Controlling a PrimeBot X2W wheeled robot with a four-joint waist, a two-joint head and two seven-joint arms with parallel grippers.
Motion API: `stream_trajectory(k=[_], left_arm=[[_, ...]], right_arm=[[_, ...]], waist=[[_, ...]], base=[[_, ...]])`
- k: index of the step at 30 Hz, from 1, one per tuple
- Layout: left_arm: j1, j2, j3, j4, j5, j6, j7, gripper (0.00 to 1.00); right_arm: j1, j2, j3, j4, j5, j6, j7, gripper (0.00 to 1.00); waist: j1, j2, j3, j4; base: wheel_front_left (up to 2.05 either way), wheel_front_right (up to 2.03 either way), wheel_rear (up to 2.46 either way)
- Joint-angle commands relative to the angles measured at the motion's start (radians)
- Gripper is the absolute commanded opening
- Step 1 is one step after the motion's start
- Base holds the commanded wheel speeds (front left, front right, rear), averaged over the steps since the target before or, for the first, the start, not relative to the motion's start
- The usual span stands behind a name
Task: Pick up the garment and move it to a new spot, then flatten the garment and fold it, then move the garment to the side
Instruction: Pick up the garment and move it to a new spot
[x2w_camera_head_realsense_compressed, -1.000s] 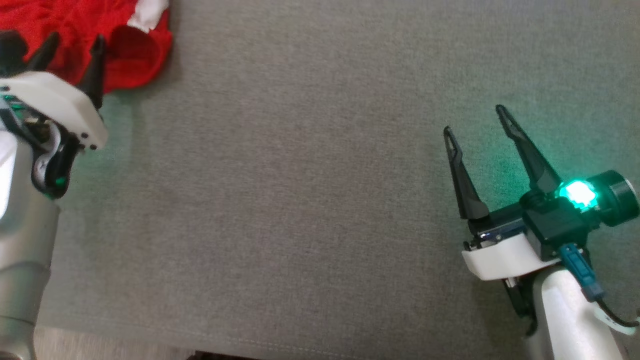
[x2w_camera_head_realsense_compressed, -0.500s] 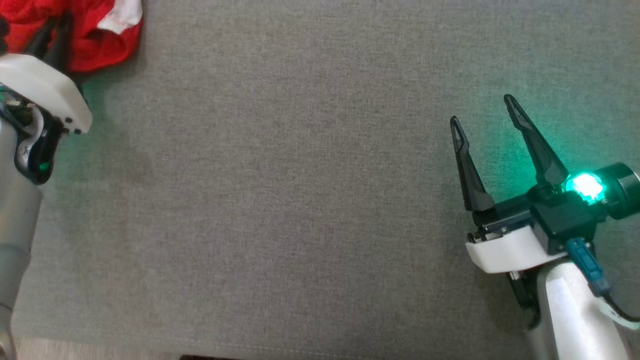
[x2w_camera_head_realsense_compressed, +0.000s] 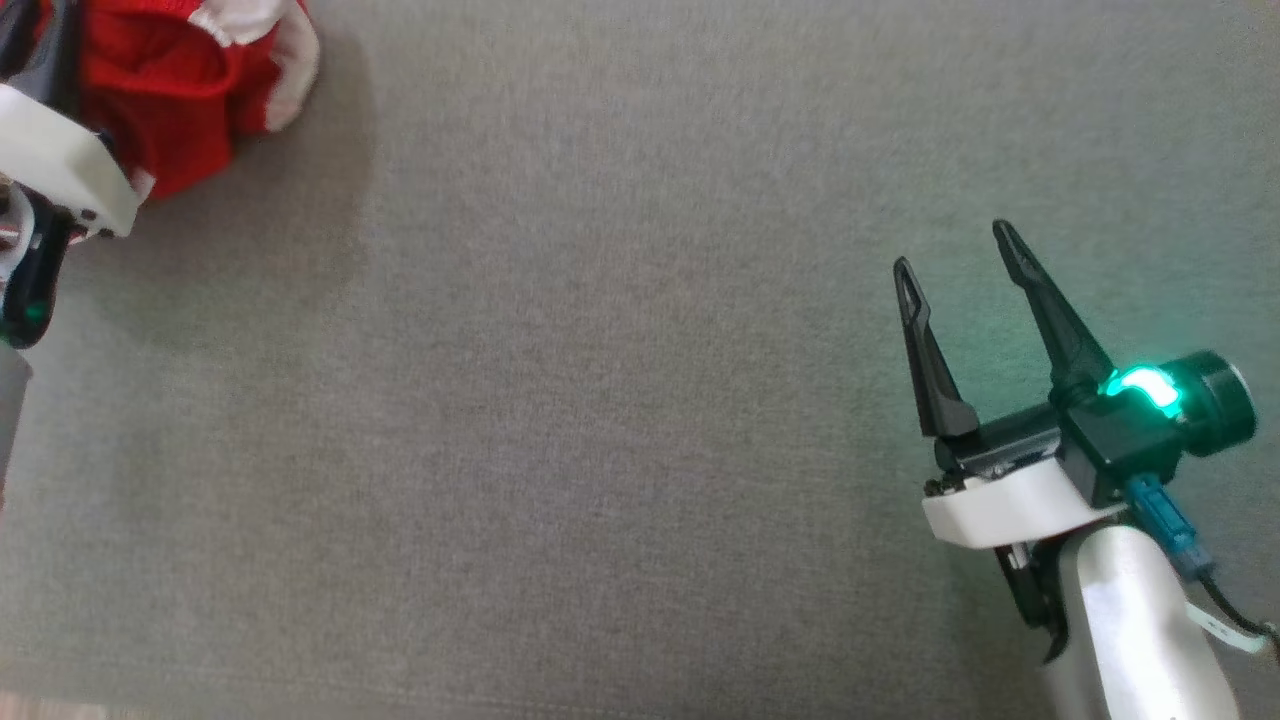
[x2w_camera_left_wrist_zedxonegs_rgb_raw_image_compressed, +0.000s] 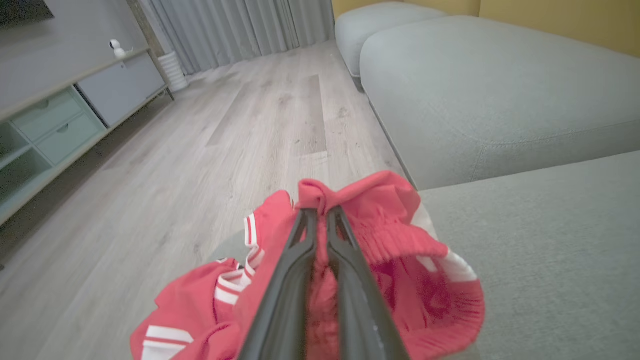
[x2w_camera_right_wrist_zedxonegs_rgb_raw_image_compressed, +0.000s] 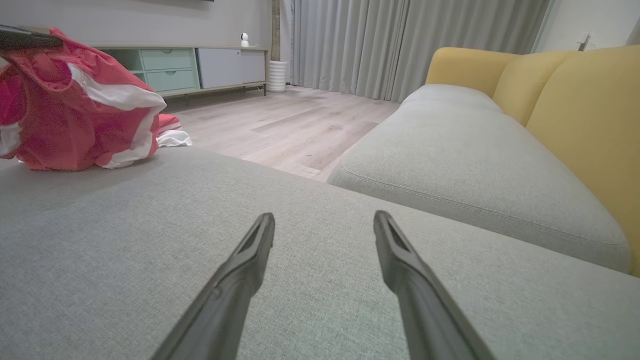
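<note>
The garment (x2w_camera_left_wrist_zedxonegs_rgb_raw_image_compressed: 400, 260) is red with white stripes and a gathered waistband, bunched at the edge of the grey cushion (x2w_camera_left_wrist_zedxonegs_rgb_raw_image_compressed: 550, 250). My left gripper (x2w_camera_left_wrist_zedxonegs_rgb_raw_image_compressed: 321, 210) is shut on a fold of it, and the cloth hangs from the fingertips. In the head view the garment (x2w_camera_head_realsense_compressed: 180, 90) sits at the top left corner with my left gripper (x2w_camera_head_realsense_compressed: 55, 40) against it. My right gripper (x2w_camera_head_realsense_compressed: 954, 251) hovers open at the lower right, far from the cloth. The right wrist view shows the garment (x2w_camera_right_wrist_zedxonegs_rgb_raw_image_compressed: 75, 125) raised at the far left and my right gripper (x2w_camera_right_wrist_zedxonegs_rgb_raw_image_compressed: 325, 218) open over bare cushion.
The wide grey cushion (x2w_camera_head_realsense_compressed: 600, 400) stretches between the two arms. Beyond it lie a second grey seat (x2w_camera_right_wrist_zedxonegs_rgb_raw_image_compressed: 450, 150), a yellow backrest (x2w_camera_right_wrist_zedxonegs_rgb_raw_image_compressed: 575, 110), wood floor (x2w_camera_left_wrist_zedxonegs_rgb_raw_image_compressed: 200, 150) and a low cabinet (x2w_camera_left_wrist_zedxonegs_rgb_raw_image_compressed: 50, 125).
My left gripper has shut on the garment and drawn it up into a bunch. The head camera has shifted a little. The right gripper stays open in much the same place.
</note>
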Motion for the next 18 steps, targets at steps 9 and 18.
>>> stream_trajectory(k=[9, 18], left_arm=[[-0.050, 0.094, -0.056, -0.205, 0.008, 0.002, 0.060, 0.00], [-0.065, 0.010, -0.174, -0.461, -0.065, 0.002, 0.136, 0.00]], right_arm=[[0.051, -0.001, 0.018, 0.056, 0.086, -0.001, -0.063, 1.00], [0.089, -0.001, -0.008, 0.096, 0.124, -0.001, -0.095, 1.00]], waist=[[0.0001, 0.0000, -0.219, -0.096], [0.0001, 0.0000, -0.286, -0.224]], base=[[0.00, 0.00, 0.00], [0.00, 0.00, 0.00]])
